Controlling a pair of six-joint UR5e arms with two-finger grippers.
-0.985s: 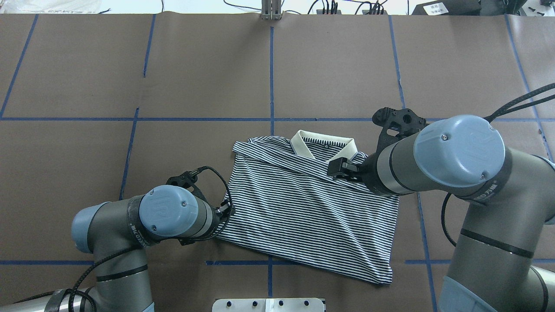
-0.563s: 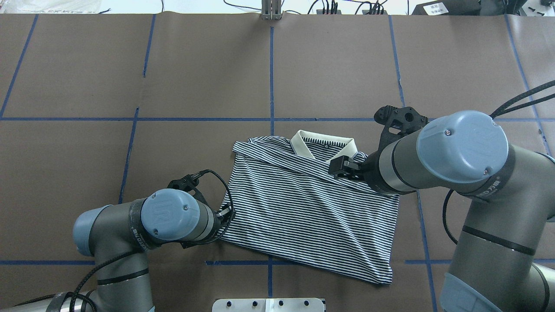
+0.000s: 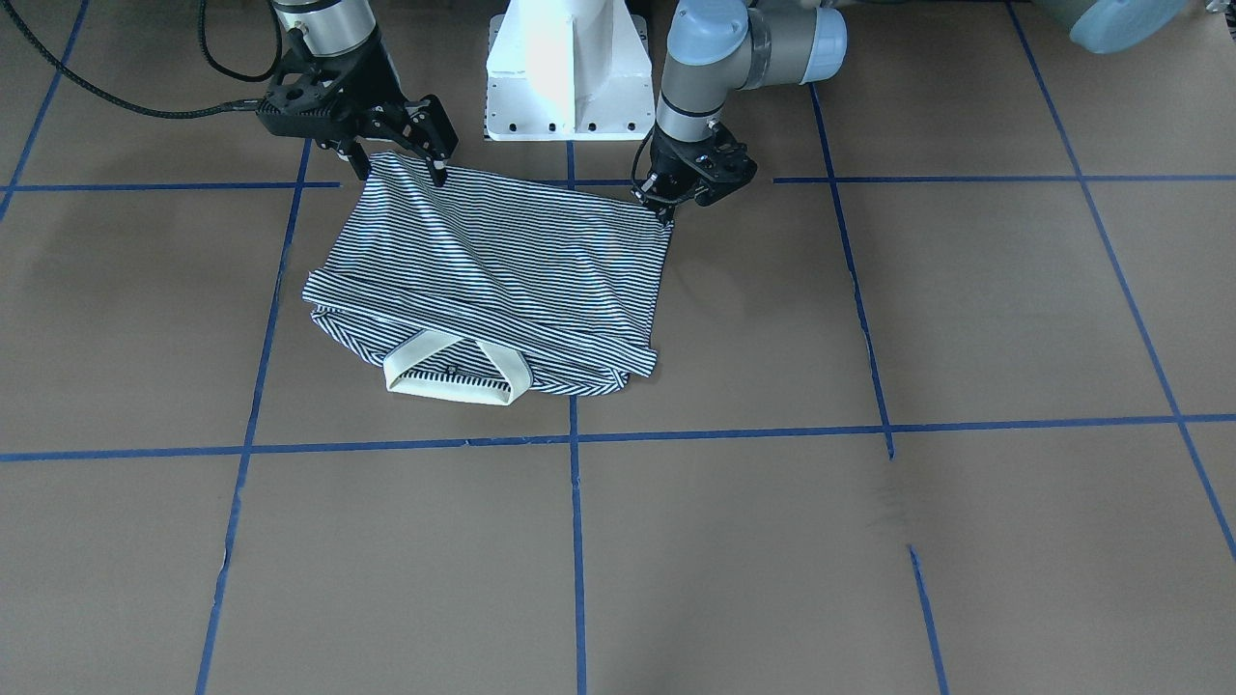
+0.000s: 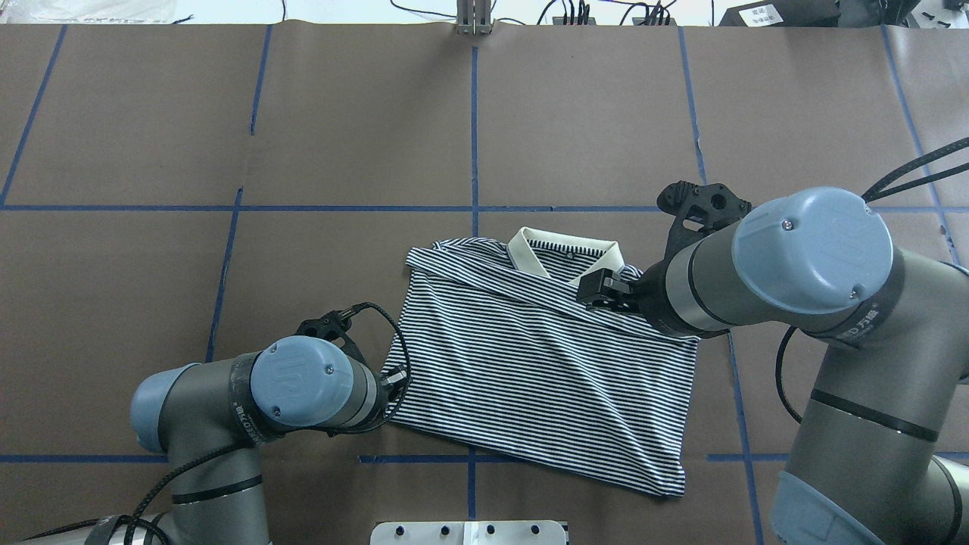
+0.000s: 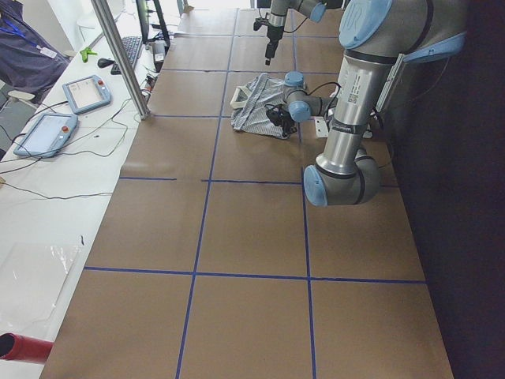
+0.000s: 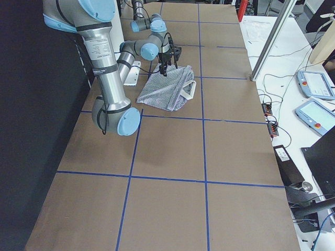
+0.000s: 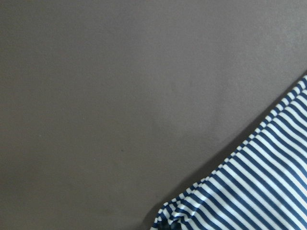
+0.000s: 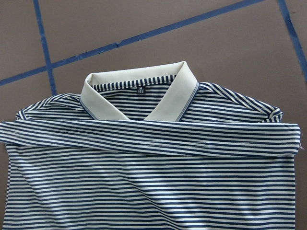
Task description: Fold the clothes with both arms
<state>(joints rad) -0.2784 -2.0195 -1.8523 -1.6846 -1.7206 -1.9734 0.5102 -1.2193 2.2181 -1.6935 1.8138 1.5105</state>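
Observation:
The striped polo shirt lies on the brown table cover, sleeves folded across the chest and cream collar on the far side. In the front view the shirt has its hem toward the robot. My left gripper is low at the hem's left corner, its fingers pinched together on the cloth; in the overhead view this gripper is mostly under its wrist. The left wrist view shows mostly bare table cover, with the shirt's edge at the lower right. My right gripper hovers open above the shirt's right side. The right wrist view looks down on the collar.
The white pedestal base stands just behind the hem. Blue tape lines cross the table cover. A metal post and two teach pendants sit at the operators' side.
My left arm has drawn back toward the robot along the shirt's left edge. My right arm has shifted slightly right. The shirt has barely moved.

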